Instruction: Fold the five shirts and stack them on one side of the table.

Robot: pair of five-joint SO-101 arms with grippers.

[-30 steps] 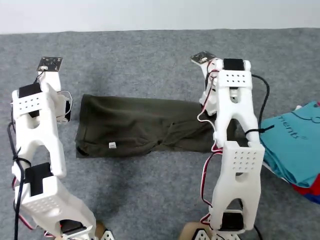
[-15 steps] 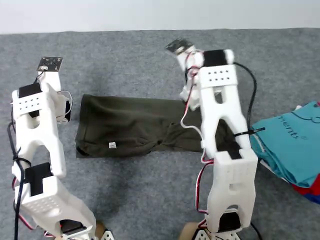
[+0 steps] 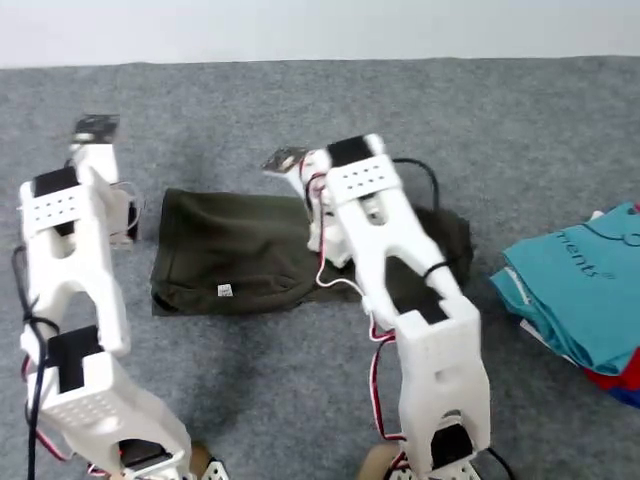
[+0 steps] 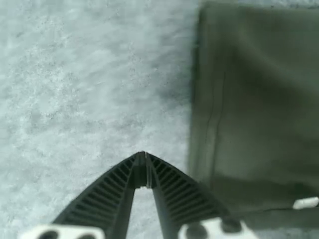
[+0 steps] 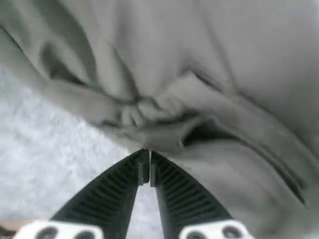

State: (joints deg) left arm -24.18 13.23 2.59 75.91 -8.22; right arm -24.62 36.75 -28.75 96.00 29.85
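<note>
The right gripper [image 5: 144, 154] is shut with nothing in it, just over the dark green shirt [image 3: 225, 250], which lies in the middle of the frame. Its arm has swung left from the shirt's right end to the middle. The left gripper [image 4: 145, 160] has its tips together with nothing between them, over the grey mat [image 3: 250, 110] by the shirt's left edge.
</note>
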